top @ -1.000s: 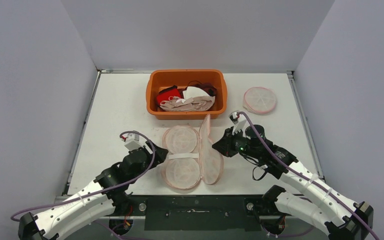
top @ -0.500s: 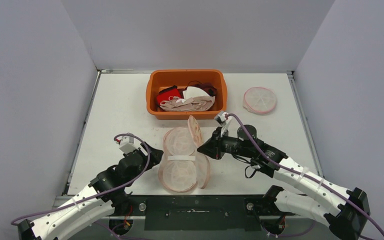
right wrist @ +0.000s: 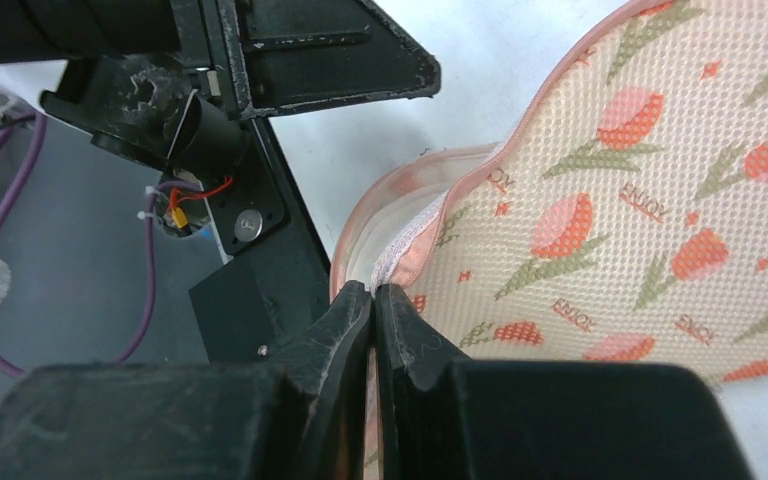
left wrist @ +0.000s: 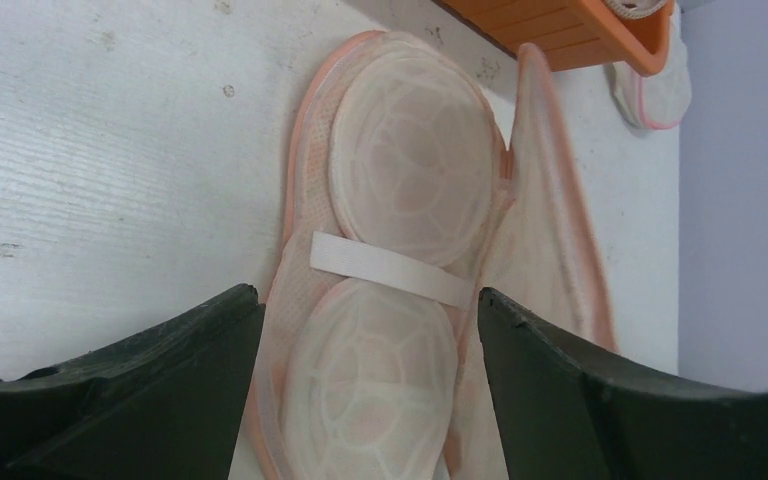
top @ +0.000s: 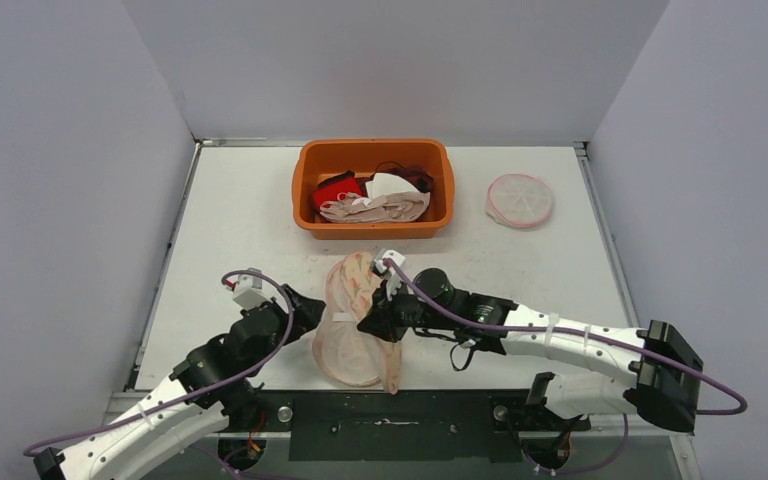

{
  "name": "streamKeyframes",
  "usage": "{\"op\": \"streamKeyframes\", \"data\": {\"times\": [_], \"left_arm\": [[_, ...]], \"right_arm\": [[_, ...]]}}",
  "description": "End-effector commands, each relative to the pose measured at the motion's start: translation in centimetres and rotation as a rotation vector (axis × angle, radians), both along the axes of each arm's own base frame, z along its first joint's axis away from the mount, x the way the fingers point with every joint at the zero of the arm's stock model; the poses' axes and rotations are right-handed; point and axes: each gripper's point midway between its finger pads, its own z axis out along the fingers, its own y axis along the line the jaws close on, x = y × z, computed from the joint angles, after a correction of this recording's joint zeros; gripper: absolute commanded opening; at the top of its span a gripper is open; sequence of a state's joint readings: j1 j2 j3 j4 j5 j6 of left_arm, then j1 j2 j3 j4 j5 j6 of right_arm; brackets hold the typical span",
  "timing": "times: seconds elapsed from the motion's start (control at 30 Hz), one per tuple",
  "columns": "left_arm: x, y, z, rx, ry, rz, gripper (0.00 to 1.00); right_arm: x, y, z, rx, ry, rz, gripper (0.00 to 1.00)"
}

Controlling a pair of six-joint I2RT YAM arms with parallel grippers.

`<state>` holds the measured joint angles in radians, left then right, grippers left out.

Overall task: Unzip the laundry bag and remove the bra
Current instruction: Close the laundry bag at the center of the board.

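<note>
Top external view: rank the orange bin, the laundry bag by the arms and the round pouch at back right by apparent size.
1. orange bin
2. laundry bag, folded over and partly hidden by the right arm, so its full extent is unsure
3. round pouch, clearly smallest

Pink-trimmed laundry bag (right wrist: 600, 230) of honeycomb mesh cloth (printed with flowers); pale beige domed cups (left wrist: 410, 170) smooth and translucent; white table (left wrist: 90, 170) matt, grainy, scuffed; orange plastic bin (top: 372, 229) slightly glossy.

White table (top: 230, 220), scuffed; plain grey walls (top: 60, 150) on three sides; even light.
</note>
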<state>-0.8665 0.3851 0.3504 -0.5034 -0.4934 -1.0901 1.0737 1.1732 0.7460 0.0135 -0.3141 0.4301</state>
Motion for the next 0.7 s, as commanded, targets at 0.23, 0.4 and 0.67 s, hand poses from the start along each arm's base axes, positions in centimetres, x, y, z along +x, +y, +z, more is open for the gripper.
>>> {"op": "streamKeyframes", "data": {"times": [0.23,0.4,0.67], "left_arm": [[-0.4,-4.6,6.3,-0.138,-0.036,-0.187,0.97],[-0.7,-6.7,4.8,-0.207,0.040,-0.221,0.92],[0.0,-8.0,4.3,-0.272,0.043,-0.216,0.79]], "right_arm": [[1.3,3.3,1.9,0.020,-0.162,-0.057,0.05],[1.6,3.4,1.8,0.019,-0.169,-0.087,0.05],[1.6,3.4,1.8,0.039,-0.162,-0.134,0.05]]}}
